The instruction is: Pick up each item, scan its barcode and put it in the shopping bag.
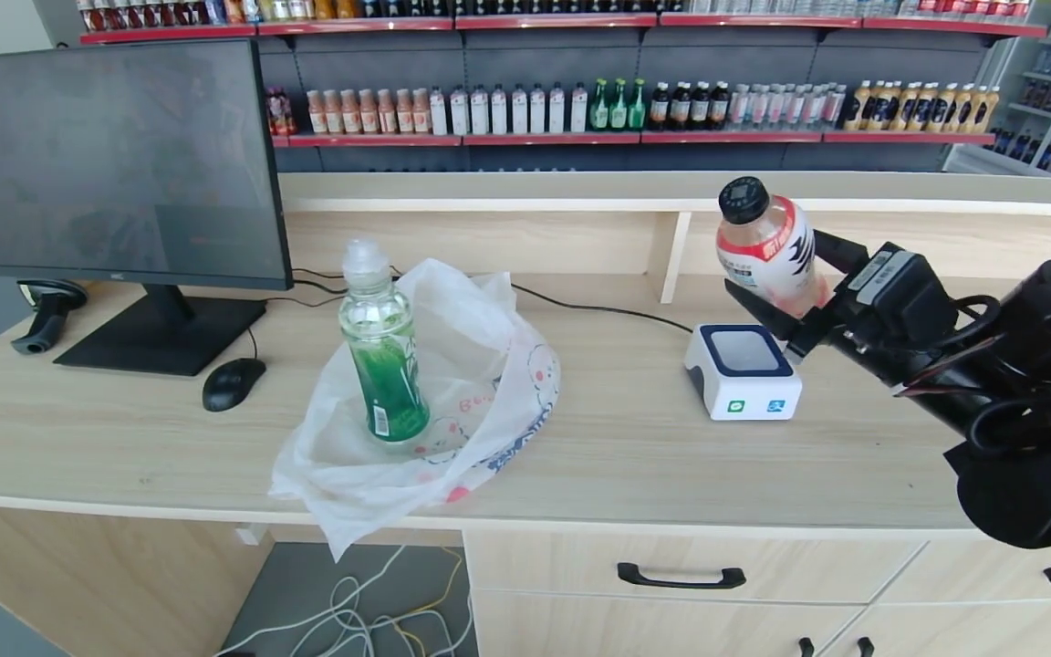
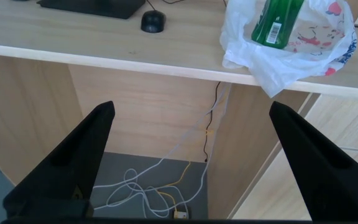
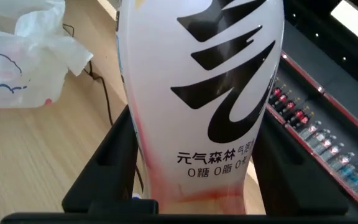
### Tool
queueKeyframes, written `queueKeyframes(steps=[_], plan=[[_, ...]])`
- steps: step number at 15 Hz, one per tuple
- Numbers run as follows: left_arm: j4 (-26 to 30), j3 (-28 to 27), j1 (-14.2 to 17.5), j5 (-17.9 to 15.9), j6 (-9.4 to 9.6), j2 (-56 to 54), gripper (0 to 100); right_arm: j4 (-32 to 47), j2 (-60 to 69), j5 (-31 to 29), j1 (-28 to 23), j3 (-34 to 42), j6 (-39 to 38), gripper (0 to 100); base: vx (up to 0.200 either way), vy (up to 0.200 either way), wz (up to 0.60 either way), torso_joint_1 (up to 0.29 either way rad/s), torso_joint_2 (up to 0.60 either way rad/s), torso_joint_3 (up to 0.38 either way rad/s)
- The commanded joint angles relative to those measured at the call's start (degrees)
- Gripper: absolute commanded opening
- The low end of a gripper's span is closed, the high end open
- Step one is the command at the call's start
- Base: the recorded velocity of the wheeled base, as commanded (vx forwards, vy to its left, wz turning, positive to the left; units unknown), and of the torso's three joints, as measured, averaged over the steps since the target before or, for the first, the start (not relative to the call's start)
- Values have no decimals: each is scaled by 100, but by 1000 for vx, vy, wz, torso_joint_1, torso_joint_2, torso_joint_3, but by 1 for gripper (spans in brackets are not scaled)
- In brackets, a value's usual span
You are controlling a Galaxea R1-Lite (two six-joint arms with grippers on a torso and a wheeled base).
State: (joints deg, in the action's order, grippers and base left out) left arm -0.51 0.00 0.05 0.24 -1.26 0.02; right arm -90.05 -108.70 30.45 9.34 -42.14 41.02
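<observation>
Pale wood surface (image 1: pixel 635 456), drink shelves (image 1: pixel 635 109) behind. Left claw (image 2: pixel 190 107) spread wide, low before the surface edge. Green bottle (image 1: pixel 384 356) upright in white shopping bag (image 1: pixel 489 374), 9 o'clock of scanner (image 1: pixel 743 372). Right claw (image 1: pixel 795 278) clamps white-and-pink bottle (image 1: pixel 767 246), black cap, tilted, 1 o'clock above scanner.

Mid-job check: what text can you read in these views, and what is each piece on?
"0糖 0脂 0卡": low on the label of the white bottle in the right gripper.
Brand characters above it: left unquoted.
Label and barcode on the green bottle in the shopping bag: too small.
Coloured print on that bag: too blurred.
Logo on the monitor, icons on the scanner, labels on the shelf bottles: too small.
</observation>
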Motion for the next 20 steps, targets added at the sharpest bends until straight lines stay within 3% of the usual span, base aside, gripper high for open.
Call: queueKeyframes(steps=[1, 6, 8, 20], plan=[[-2, 0, 4, 2, 3, -2, 100, 5, -292, 145, -11, -180, 187, 0, 0, 0, 0, 0, 0, 0], [-2, 0, 4, 2, -6, 6, 100, 5, -696, 831, -178, -277, 556, 0, 0, 0, 0, 0, 0, 0], [-2, 0, 4, 2, -6, -2, 100, 5, -995, 1297, -319, -919, 582, 0, 0, 0, 0, 0, 0, 0], [-2, 0, 4, 2, -6, 6, 100, 5, -1593, 1411, -538, -1376, 705, 0, 0, 0, 0, 0, 0, 0]])
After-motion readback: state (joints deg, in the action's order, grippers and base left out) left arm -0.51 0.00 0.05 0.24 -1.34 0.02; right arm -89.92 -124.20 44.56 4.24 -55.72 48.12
